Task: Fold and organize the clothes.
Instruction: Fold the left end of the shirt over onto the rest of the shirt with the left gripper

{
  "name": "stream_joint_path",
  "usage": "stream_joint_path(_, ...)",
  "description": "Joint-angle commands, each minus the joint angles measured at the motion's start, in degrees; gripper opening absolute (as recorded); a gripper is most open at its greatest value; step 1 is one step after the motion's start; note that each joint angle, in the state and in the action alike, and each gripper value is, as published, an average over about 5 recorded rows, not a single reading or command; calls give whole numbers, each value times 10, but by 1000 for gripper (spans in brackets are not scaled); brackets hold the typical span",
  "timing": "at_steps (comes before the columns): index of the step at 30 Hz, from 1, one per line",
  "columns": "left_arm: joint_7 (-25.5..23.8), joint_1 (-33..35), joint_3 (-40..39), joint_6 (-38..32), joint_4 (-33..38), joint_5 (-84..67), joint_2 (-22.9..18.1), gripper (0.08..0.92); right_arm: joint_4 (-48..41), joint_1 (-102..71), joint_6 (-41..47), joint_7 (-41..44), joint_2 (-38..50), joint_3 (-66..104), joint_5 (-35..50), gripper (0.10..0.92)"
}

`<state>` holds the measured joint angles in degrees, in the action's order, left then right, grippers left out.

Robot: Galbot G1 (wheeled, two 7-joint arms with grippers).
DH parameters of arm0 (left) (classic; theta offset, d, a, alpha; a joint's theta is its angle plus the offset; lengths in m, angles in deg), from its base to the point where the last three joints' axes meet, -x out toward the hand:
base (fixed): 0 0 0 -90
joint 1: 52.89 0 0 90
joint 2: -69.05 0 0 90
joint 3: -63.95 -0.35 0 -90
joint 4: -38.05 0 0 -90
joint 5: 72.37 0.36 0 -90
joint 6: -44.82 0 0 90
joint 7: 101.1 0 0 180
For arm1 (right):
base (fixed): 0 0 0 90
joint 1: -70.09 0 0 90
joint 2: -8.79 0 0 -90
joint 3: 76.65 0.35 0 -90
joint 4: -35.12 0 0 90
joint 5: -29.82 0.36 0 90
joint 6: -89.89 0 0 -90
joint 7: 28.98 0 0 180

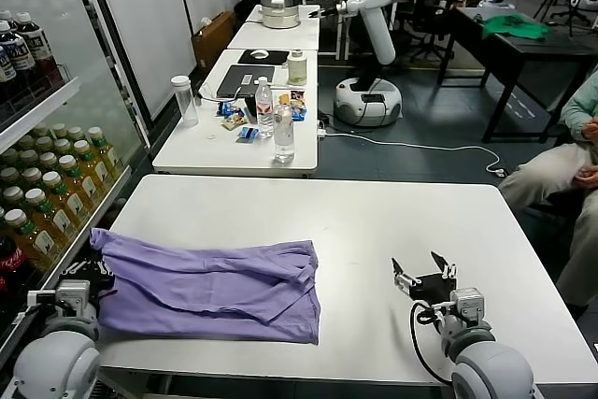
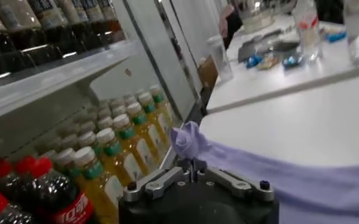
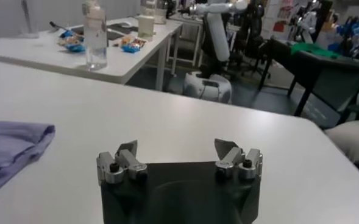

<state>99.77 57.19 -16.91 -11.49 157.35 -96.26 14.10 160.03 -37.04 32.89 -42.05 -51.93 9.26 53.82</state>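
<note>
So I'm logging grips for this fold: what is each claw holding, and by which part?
The left claw is shut on the lavender T-shirt, pinching a bunched bit of its left edge. The right claw is open and holds nothing.

We saw the lavender T-shirt (image 1: 210, 289) lying folded and rumpled on the near-left part of the white table (image 1: 392, 231), plain side up, its left end at the table's edge. The left gripper (image 1: 96, 271) sat at that left end, against the cloth; its fingers were shut on a pinch of the fabric. The right gripper (image 1: 422, 273) hovered over bare table on the near-right, well apart from the shirt, fingers spread with nothing between them. Beyond stood a second table (image 1: 201, 151) with water bottles (image 1: 283, 131) and snack packets (image 1: 235, 119). A drinks fridge (image 1: 47, 184) lined the left side. A white robot (image 1: 374, 35) stood farther back.
</note>
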Motion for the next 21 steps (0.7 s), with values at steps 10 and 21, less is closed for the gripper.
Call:
stream_joint_path(10,-22,-60,-205,-1,132,-234,-126,103,11,4,0,-8,7,37,7,823)
stream_joint_path(21,-6,-126,-271,-2,20,-187,-200,103,13,0,1,-11,20,73,29,823)
